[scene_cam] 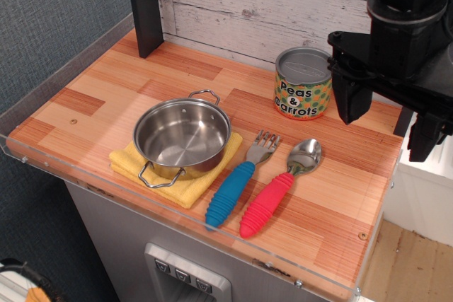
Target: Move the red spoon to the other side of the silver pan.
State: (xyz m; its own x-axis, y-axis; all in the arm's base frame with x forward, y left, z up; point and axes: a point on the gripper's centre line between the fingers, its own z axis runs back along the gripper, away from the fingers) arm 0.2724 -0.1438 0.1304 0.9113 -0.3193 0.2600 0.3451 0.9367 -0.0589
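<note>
The red spoon [279,189] lies on the wooden table, right of the silver pan, its metal bowl pointing to the back and its ribbed red-pink handle toward the front edge. The silver pan [182,134] is empty and stands on a yellow cloth [185,187] at the front left. My gripper [388,126] hangs at the right, above the table's back right part, well above and to the right of the spoon. Its two black fingers [351,100] stand wide apart with nothing between them.
A blue-handled fork [238,186] lies between the pan and the spoon, parallel to the spoon. A peas-and-carrots can [303,83] stands behind them, just left of my gripper. A black post [145,8] rises at the back left. A clear rim [177,210] edges the table.
</note>
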